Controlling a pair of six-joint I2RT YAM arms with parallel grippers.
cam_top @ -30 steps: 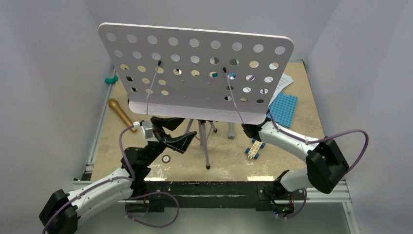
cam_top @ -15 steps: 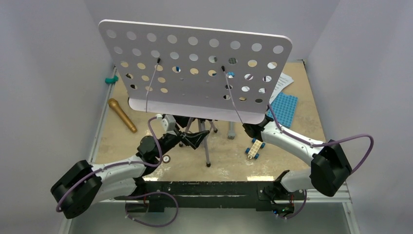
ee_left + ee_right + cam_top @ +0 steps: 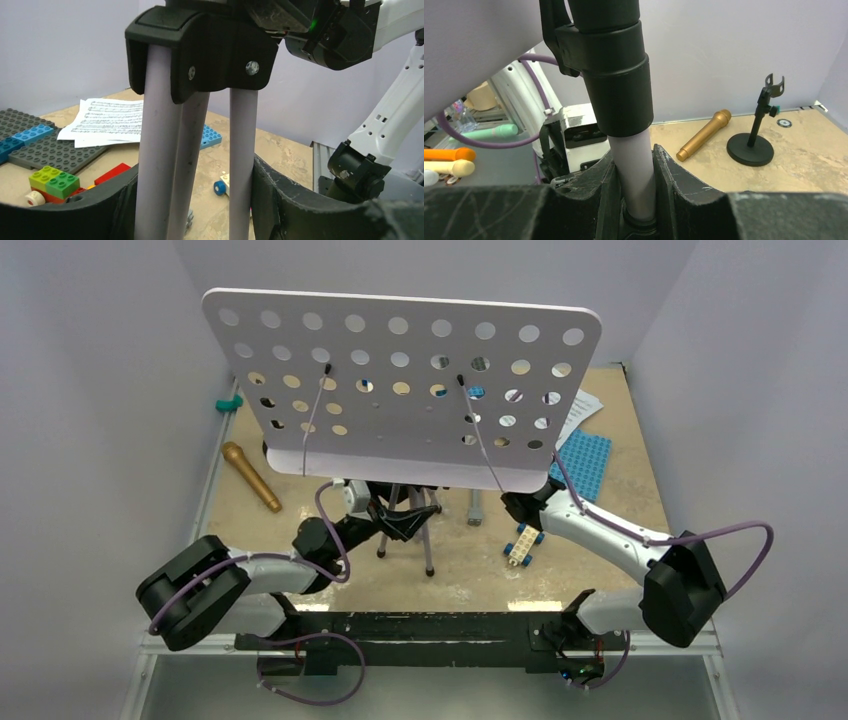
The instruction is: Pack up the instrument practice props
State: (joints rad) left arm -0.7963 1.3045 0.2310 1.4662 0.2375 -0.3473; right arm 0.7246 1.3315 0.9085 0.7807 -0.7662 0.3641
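The lilac perforated music stand point(image 3: 405, 390) stands mid-table and its plate hides much of what is behind it. My left gripper point(image 3: 398, 520) is shut round its tripod legs point(image 3: 155, 150); in the left wrist view the gripper point(image 3: 192, 200) has a finger pressed against the legs on each side. My right gripper point(image 3: 512, 505) is shut on the stand's pole point(image 3: 636, 175), and the wrist view shows the gripper point(image 3: 633, 200) below the black collar. The gold-brown microphone point(image 3: 250, 476) lies at the left. The black mic stand point(image 3: 750, 149) is beside it. White sheet music point(image 3: 580, 410) lies back right.
A blue baseplate point(image 3: 582, 462) and a small wheeled brick car point(image 3: 522, 543) lie to the right of the stand. A grey toy hammer point(image 3: 474, 508) lies by the legs. Grey baseplates point(image 3: 45, 150) and loose bricks point(image 3: 55, 181) sit behind. A teal item point(image 3: 230, 402) is far left.
My left arm has swung in from the lower left and its gripper has closed round the tripod legs, which now stand closer together. The right gripper has kept its hold on the pole.
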